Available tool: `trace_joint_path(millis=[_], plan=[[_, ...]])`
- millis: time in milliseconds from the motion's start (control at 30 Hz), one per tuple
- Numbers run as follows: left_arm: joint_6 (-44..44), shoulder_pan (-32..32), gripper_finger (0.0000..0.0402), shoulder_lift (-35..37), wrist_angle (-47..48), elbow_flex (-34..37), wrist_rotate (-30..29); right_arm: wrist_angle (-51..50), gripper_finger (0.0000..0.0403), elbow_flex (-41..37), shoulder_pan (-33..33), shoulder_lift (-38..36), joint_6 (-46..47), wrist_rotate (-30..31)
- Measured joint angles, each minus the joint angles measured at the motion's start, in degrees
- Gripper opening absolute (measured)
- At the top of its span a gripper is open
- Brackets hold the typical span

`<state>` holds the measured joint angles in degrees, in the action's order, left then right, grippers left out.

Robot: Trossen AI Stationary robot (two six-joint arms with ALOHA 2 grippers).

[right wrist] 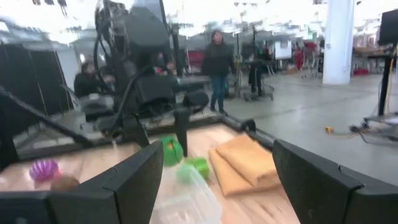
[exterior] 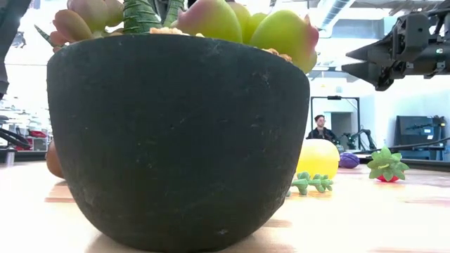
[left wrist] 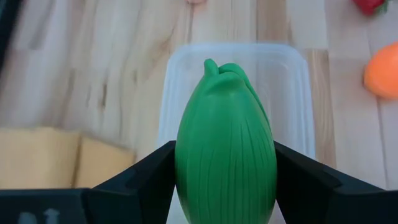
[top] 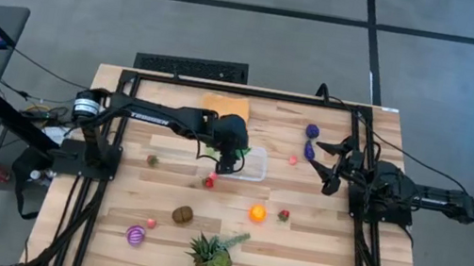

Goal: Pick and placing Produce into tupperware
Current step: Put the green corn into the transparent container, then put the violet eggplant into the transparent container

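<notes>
My left gripper (top: 231, 159) is shut on a green ribbed piece of produce (left wrist: 225, 143) over the left end of the clear tupperware (left wrist: 292, 62), which stands on the table beside the folded orange cloth (top: 225, 105). Other produce lies loose on the wood: two purple pieces (top: 311, 140), an orange one (top: 258, 213), some red ones (top: 283, 215), a brown one (top: 183, 213) and a striped purple one (top: 136, 234). My right gripper (top: 320, 161) waits open at the right side, level, holding nothing. My left gripper pinches the green produce between its two fingers (left wrist: 143, 177), one on each side of its widest part (left wrist: 185, 155). The fingers slant down from the table's left side. The produce is lifted clear, its pointed end (left wrist: 211, 65) aimed away from the gripper at the tub.
A spiky plant in a black pot (top: 214, 255) stands near the front edge and fills most of the low view. Small red and pink pieces (top: 208, 182) lie just left of and in front of the tub. People stand in the room beyond the table.
</notes>
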<state>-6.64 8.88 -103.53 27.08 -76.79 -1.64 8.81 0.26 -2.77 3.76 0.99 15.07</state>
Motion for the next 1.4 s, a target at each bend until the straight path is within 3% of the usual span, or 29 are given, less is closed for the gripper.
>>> trace_joint_path(millis=[467,1000,1400], plan=[[0.0,1.2,0.0222,-6.5,-0.1,0.1,1.9,0.2,0.0297,0.0,0.0,0.5,0.0,0.0],[-1.0,1.5,0.0223,-6.5,1.1,0.1,1.9,0.2,0.0297,0.0,0.0,0.5,-0.1,0.0],[-0.6,1.5,0.0255,-6.5,0.8,0.1,1.2,0.2,0.0297,0.0,0.0,0.5,-0.1,0.0]])
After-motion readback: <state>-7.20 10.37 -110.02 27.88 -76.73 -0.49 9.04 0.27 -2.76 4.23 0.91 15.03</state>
